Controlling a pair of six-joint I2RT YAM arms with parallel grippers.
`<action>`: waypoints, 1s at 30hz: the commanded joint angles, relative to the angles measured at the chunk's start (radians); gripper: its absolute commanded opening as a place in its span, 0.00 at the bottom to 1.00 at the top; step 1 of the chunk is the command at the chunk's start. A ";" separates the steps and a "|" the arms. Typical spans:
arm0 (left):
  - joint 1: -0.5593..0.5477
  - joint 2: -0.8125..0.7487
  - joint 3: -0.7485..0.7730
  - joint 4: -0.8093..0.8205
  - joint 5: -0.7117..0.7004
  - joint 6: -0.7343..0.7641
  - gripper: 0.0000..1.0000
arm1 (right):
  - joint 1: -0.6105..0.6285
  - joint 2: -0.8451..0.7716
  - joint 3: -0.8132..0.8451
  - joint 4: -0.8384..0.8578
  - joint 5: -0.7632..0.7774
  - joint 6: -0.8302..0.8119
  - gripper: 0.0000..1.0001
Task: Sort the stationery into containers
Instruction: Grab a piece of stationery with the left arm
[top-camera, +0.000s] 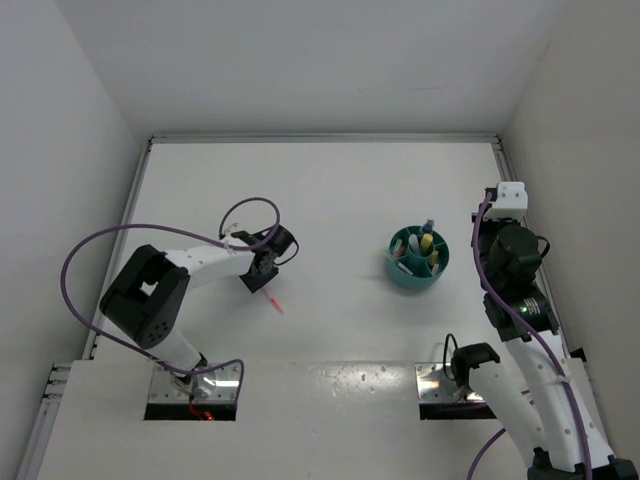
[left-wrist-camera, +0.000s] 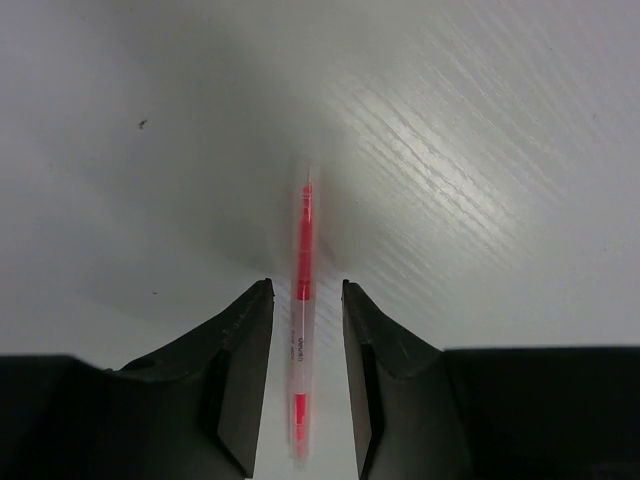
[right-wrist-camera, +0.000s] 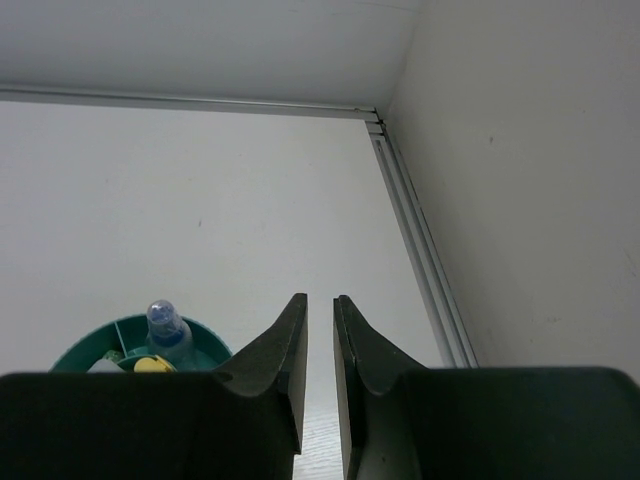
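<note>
"While the top view hides it, is the left gripper (left-wrist-camera: 305, 287) gripping the red pen (left-wrist-camera: 303, 235)?"
"No. Its wrist view shows jaws apart astride it, on the table (left-wrist-camera: 480, 150). Right gripper (right-wrist-camera: 320, 298): slit-open, empty, near the teal tub (top-camera: 418, 274)."

Left pincer (left-wrist-camera: 305, 290) low, jaws parted; right pincer (right-wrist-camera: 320, 300) raised, jaws narrowly apart, empty.

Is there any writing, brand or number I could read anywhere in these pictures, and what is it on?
Clear plastic pen with red ink core: a line of tiny dark print along its barrel, too small and blurred to read.
Round teal plastic tub: no text visible.
Elsewhere: nothing readable.
</note>
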 joint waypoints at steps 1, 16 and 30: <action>0.011 0.029 0.032 0.032 0.031 0.016 0.39 | 0.006 -0.004 -0.003 0.038 -0.004 -0.001 0.16; 0.011 0.066 0.021 0.063 0.058 0.026 0.13 | 0.006 -0.004 -0.003 0.038 0.005 -0.001 0.16; -0.354 -0.133 0.063 0.914 0.296 0.877 0.00 | 0.006 -0.004 -0.003 0.038 -0.013 -0.001 0.16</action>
